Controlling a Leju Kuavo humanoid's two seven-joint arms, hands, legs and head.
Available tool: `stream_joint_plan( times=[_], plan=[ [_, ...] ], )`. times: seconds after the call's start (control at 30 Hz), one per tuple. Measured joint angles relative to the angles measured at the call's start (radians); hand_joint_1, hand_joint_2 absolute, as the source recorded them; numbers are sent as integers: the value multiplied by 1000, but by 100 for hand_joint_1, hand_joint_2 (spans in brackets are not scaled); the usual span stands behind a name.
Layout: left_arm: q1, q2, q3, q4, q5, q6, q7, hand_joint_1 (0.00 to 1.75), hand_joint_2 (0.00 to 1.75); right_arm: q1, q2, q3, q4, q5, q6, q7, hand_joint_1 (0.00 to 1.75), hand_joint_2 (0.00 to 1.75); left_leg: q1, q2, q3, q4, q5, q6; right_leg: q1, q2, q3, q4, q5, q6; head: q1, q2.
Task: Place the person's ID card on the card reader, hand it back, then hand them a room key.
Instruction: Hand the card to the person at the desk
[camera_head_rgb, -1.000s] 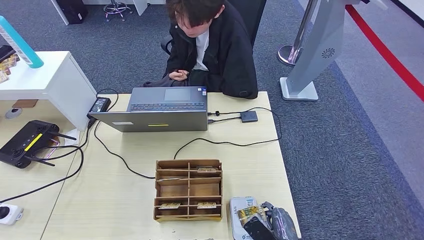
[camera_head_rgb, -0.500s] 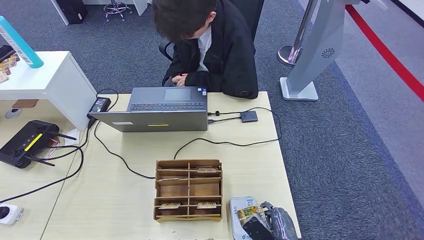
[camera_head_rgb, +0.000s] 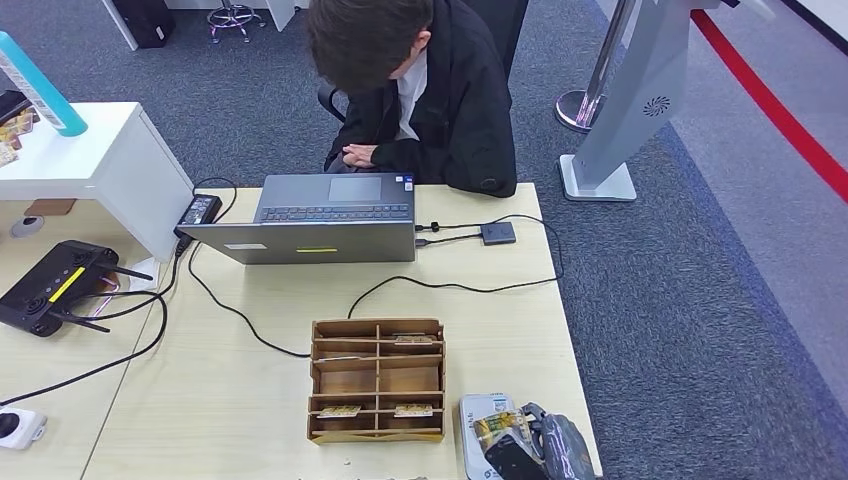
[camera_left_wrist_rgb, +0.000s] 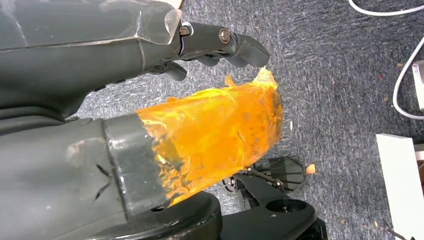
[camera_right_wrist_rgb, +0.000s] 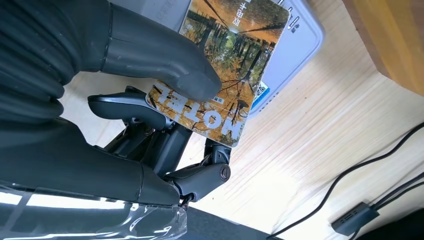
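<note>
My right hand is at the table's near right corner. It pinches a card with an autumn forest picture and the word HOTEL between thumb and fingers. The card lies over the grey-white card reader, whose top also shows beyond the card; I cannot tell whether they touch. My left hand hangs over the grey carpet, its thumb wrapped in orange tape, holding nothing. The person sits across the table, head bent down, hands together behind the laptop.
A wooden compartment box with several cards stands left of the reader. An open laptop, a black adapter and cables lie farther out. A black router sits at the left.
The person has leaned forward and lowered their head. My right hand with the card has barely moved over the reader.
</note>
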Motion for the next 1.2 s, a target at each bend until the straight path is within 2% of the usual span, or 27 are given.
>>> stream_joint_plan(
  times=[0.4,0.73,1.2],
  plan=[
    [1,0,0,0,7,1,-1,0,0,13,14,-33,-42,76,-19,-27,175,175,0,0,0,0,0,0,0,0,0,0,0,0,0,0],
    [1,-1,0,0,21,6,-9,0,0,48,28,-76,-132,195,-57,-77,175,175,0,0,0,0,0,0,0,0,0,0,0,0,0,0],
    [1,-3,0,0,27,10,-10,0,0,66,42,-90,-215,290,-87,-125,175,175,0,0,0,0,0,0,0,0,0,0,0,0,0,0]
  ],
)
